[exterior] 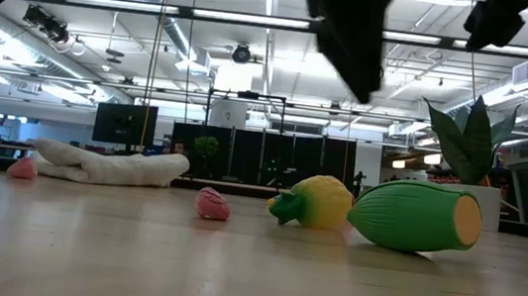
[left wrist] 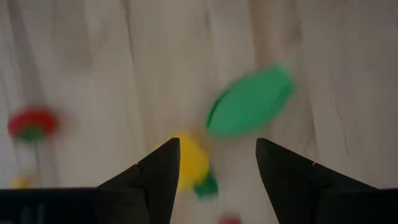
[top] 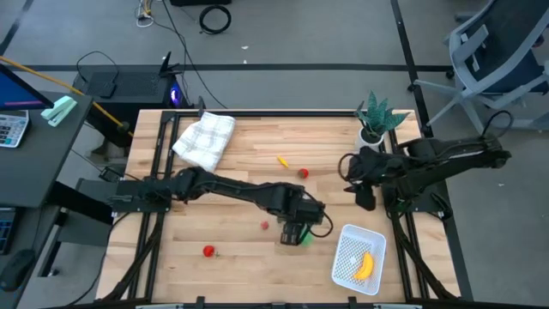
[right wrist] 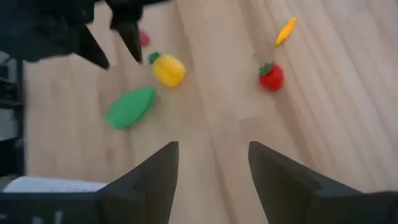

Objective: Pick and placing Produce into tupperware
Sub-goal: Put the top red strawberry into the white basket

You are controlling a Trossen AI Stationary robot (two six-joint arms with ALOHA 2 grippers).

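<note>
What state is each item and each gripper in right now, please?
Left gripper: open, above the yellow pepper, holding nothing.
Right gripper: open, empty.
Green oblong piece: lying on the table.
Banana: inside the tupperware.
Cloth: crumpled on the table.
Plant: upright.

We are seeing a matt, pale wooden plank bench [top: 249, 146], a soft crumpled cloth [top: 204, 140] at ten o'clock, and a perforated white plastic tupperware [top: 346, 238].
</note>
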